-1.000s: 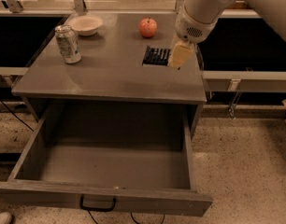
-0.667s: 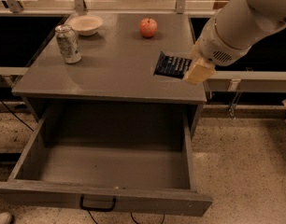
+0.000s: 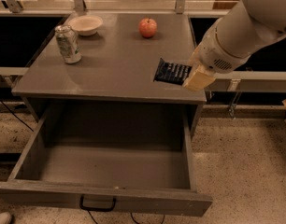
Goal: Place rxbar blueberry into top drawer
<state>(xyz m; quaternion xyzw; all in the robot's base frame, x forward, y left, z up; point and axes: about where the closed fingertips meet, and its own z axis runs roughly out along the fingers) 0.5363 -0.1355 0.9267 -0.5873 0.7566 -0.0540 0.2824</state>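
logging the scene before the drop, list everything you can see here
rxbar blueberry: one, dark navy, held over the right front part of the cabinet top
top drawer: one, grey, pulled open below the cabinet top
handle: one, black, middle of the drawer's front panel
cabinet top: one, grey, above the drawer
apple: one, red, back of the top, right of centre
can: one, silver-green, upright, back left
bowl: one, pale, back left, behind the can
floor: one, speckled beige, around the cabinet
arm: one, white, coming in from the upper right
gripper: one, tan jaws shut on the bar's right end, at the top's right front edge
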